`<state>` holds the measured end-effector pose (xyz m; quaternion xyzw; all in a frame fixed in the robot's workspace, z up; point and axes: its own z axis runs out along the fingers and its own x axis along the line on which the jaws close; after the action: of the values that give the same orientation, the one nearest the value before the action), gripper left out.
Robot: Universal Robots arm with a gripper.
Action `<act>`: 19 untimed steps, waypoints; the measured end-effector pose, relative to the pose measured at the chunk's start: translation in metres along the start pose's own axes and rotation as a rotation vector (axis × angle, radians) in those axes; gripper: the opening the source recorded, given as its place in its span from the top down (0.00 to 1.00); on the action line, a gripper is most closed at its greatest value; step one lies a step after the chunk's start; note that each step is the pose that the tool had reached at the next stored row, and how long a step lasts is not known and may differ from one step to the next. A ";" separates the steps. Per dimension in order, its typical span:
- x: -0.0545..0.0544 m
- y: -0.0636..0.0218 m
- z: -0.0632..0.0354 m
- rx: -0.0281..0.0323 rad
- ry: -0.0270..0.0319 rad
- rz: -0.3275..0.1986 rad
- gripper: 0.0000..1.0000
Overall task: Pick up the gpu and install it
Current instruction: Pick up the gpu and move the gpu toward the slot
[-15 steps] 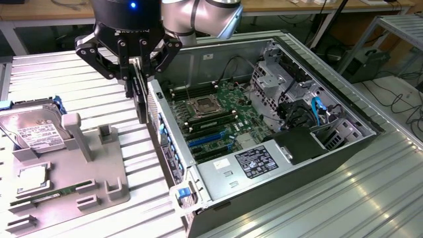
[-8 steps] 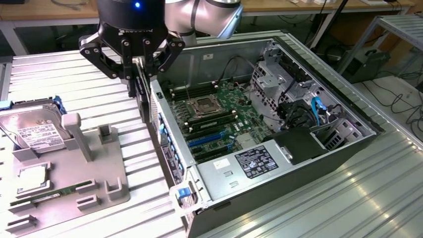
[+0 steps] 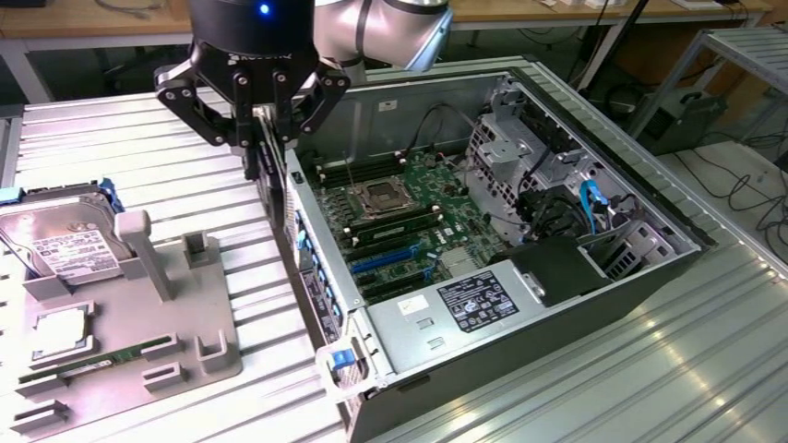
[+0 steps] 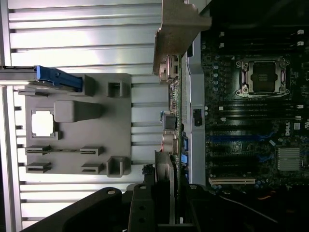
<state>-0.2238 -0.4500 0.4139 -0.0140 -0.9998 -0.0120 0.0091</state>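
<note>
The fingers (image 3: 302, 111) are clamped on the gpu (image 3: 276, 189) (image 4: 175, 104), holding it upright and edge-on. It hangs at the wall of the open computer case (image 3: 431, 92) that faces the grey parts holder (image 3: 185, 305). It sits beside the case rather than in it. A hard drive (image 3: 68, 245) stands in the holder, well apart from the case.

Gripper (image 3: 262, 138): black, jointed linkage fingers (image 3: 195, 103), screw heads at pivots. Blue indicator light (image 3: 262, 9) at its twelve o'clock. Arm joint (image 3: 388, 28): silver-grey, rounded.
</note>
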 end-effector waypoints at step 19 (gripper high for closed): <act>-0.015 0.0004 -0.0003 0.0001 0.0000 0.000 0.72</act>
<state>-0.2085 -0.4500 0.4139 -0.0141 -0.9998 -0.0119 0.0091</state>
